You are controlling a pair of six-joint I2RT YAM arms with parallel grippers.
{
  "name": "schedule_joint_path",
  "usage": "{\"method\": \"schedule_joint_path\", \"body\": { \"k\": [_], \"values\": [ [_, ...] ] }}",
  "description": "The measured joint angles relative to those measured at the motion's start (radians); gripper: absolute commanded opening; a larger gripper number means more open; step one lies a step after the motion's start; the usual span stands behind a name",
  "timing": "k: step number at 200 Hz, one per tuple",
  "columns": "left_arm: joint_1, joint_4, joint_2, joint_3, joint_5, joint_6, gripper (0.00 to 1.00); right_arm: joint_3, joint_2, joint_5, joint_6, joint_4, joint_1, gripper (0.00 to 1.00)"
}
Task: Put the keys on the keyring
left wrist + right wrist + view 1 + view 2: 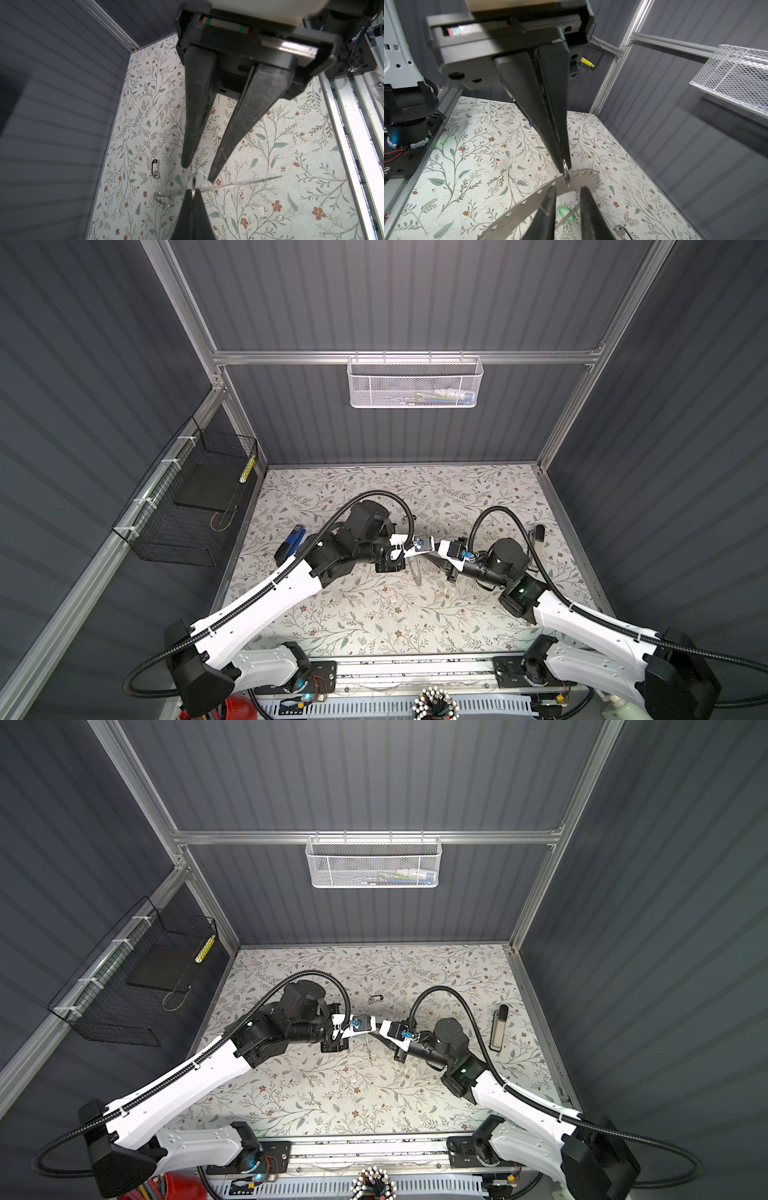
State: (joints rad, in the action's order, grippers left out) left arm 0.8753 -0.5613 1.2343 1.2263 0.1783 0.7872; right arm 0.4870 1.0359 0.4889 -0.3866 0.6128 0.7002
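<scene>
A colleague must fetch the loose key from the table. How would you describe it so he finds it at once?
Start at the white mesh basket on the back wall and come straight forward over the flowered table. Partway along lies a small silver key with a black oval tag, far tinier than the blue stapler or the grey stick.

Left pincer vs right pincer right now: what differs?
Left pincer has jaws shut; right pincer has jaws apart. Left pincer pinches a small metal loop at the rim of the keyring; right pincer grips nothing I can see. Shared: black tapered fingers, tips close to the keyring.
</scene>
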Motion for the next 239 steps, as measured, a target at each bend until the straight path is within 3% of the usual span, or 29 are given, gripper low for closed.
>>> {"method": "schedule_joint_path", "body": {
  "k": [67, 102, 130, 152, 162, 202, 239],
  "values": [
    [0.018, -0.003, 0.008, 0.003, -0.006, 0.000, 0.00, 0.000, 0.029, -0.029, 0.014, 0.030, 0.016, 0.13],
    [0.023, -0.002, 0.008, 0.003, -0.018, 0.000, 0.00, -0.004, 0.030, -0.030, 0.024, 0.041, 0.016, 0.14],
    [0.025, 0.001, 0.008, 0.003, -0.027, 0.000, 0.00, -0.005, 0.030, -0.026, 0.031, 0.045, 0.016, 0.00],
    [0.026, 0.016, 0.006, 0.002, -0.037, -0.009, 0.28, -0.007, 0.030, -0.023, 0.035, 0.047, 0.016, 0.00],
    [0.027, 0.044, -0.006, -0.012, -0.047, -0.024, 0.35, -0.010, 0.030, -0.022, 0.035, 0.048, 0.016, 0.00],
    [0.002, 0.175, -0.152, -0.177, -0.069, -0.085, 0.38, -0.010, 0.035, -0.006, 0.049, 0.084, 0.014, 0.00],
    [-0.144, 0.332, -0.255, -0.325, 0.090, -0.206, 0.33, -0.022, 0.047, 0.050, 0.082, 0.152, 0.003, 0.00]
  ]
}}
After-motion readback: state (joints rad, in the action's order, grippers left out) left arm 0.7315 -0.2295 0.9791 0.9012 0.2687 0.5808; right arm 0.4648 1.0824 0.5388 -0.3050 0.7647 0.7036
